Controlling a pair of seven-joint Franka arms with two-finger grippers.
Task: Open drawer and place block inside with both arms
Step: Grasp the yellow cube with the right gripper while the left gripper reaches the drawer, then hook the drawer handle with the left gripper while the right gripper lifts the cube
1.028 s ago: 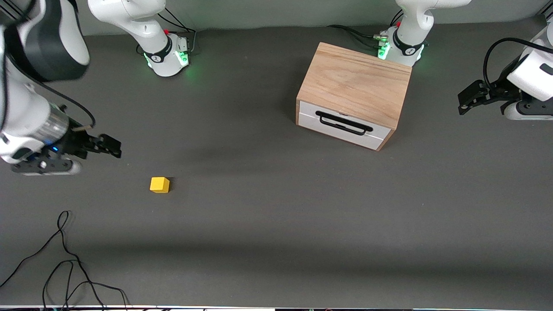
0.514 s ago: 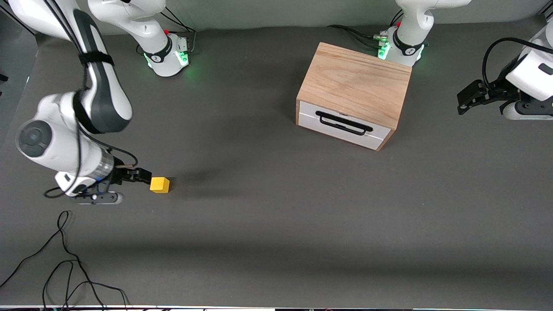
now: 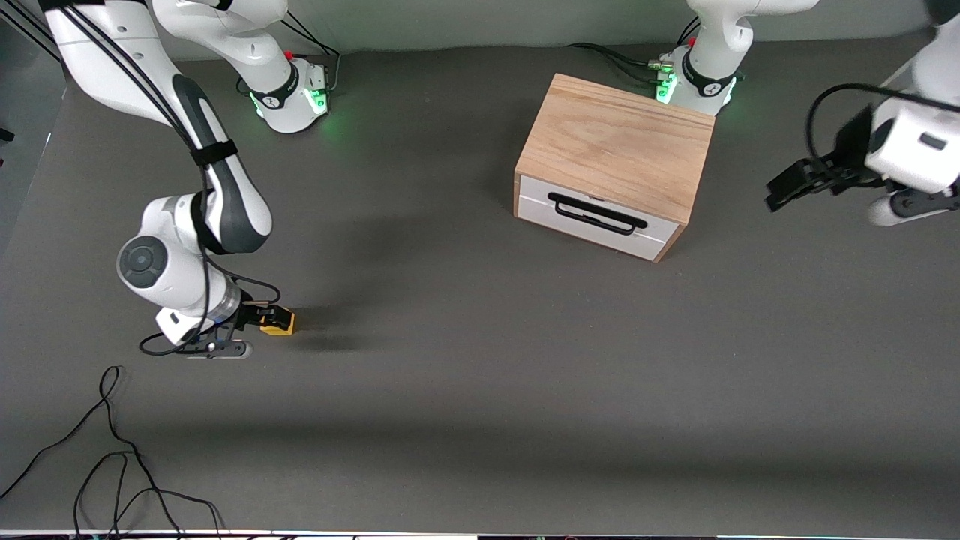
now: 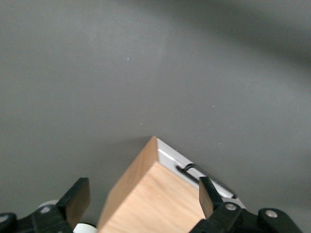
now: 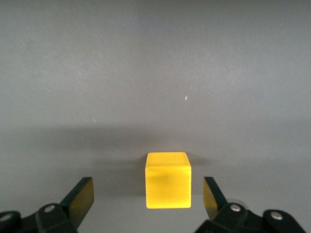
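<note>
The block (image 3: 279, 322) sits on the table (image 3: 480, 390), well apart from the cabinet (image 3: 615, 146), nearer the front camera and toward the right arm's end. The right hand (image 3: 271, 319) is coming down above the block, fingers (image 5: 80, 196) spread wide, not touching it. The drawer (image 3: 596, 217) is closed. The left hand (image 3: 784, 191) hangs wide open and empty beside the cabinet.

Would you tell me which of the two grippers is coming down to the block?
The right gripper: its open fingers are still above the block, while the left gripper waits beside the cabinet.
</note>
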